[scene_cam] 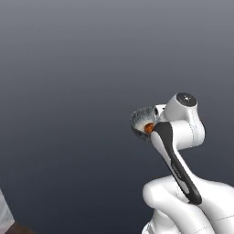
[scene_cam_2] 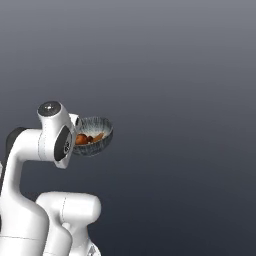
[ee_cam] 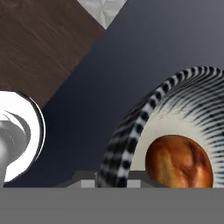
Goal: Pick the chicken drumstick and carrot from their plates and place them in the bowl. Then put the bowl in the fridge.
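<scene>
The dark grey ribbed bowl (scene_cam_2: 96, 134) hangs in the air, tilted, with my gripper (ee_cam: 113, 181) shut on its rim. The bowl's outside (scene_cam: 141, 118) shows past the white wrist in the left base view. Inside it lie the reddish-brown chicken drumstick (scene_cam_2: 81, 139) and the orange carrot (scene_cam_2: 99, 136). The hand view shows the striped bowl rim (ee_cam: 131, 131) right at the finger tips and the drumstick (ee_cam: 178, 161) against the pale inside. Dark grey background shows behind the bowl; I cannot tell whether it is the fridge. The plates are out of view.
Below the hand lies dark wood floor (ee_cam: 39, 39), with a pale patterned corner (ee_cam: 103, 8) at the top of the hand view. A pale edge and a brown patch (scene_cam: 7, 219) show at the lower left of the left base view.
</scene>
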Controlling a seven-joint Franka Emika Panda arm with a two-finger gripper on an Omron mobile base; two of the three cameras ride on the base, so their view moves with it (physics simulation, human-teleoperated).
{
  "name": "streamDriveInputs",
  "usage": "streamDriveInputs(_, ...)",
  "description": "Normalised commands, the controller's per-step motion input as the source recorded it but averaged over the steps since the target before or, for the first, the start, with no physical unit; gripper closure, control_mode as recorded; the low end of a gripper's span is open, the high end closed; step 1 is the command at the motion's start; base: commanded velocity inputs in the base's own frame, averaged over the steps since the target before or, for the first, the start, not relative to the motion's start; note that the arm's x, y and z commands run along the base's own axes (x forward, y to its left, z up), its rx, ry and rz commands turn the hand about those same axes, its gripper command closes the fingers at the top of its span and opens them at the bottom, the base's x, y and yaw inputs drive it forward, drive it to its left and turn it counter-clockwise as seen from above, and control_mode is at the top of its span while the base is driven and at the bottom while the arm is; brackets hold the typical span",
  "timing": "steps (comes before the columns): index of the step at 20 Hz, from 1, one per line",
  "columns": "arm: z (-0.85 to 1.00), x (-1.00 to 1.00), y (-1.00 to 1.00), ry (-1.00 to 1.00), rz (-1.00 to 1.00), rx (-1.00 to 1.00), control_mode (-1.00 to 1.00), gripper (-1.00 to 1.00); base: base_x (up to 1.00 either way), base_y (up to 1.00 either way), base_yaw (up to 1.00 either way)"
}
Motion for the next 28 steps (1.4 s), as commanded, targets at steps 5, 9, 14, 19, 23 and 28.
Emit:
streamDriveInputs(5, 0.00, 0.00, 0.00, 0.00, 0.00, 0.00, 1.00, 1.00, 0.00, 0.13, -1.00)
streamDriveInputs(9, 0.00, 0.00, 0.00, 0.00, 0.00, 0.00, 1.00, 1.00, 0.00, 0.14, -1.00)
streamDriveInputs(14, 0.00, 0.00, 0.00, 0.00, 0.00, 0.00, 1.00, 1.00, 0.00, 0.15, -1.00)
streamDriveInputs(19, 0.00, 0.00, 0.00, 0.00, 0.00, 0.00, 1.00, 1.00, 0.00, 0.14, -1.00)
streamDriveInputs(23, 0.00, 0.00, 0.00, 0.00, 0.00, 0.00, 1.00, 1.00, 0.00, 0.12, -1.00)
streamDriveInputs(28, 0.00, 0.00, 0.00, 0.00, 0.00, 0.00, 1.00, 1.00, 0.77, 0.13, -0.69)
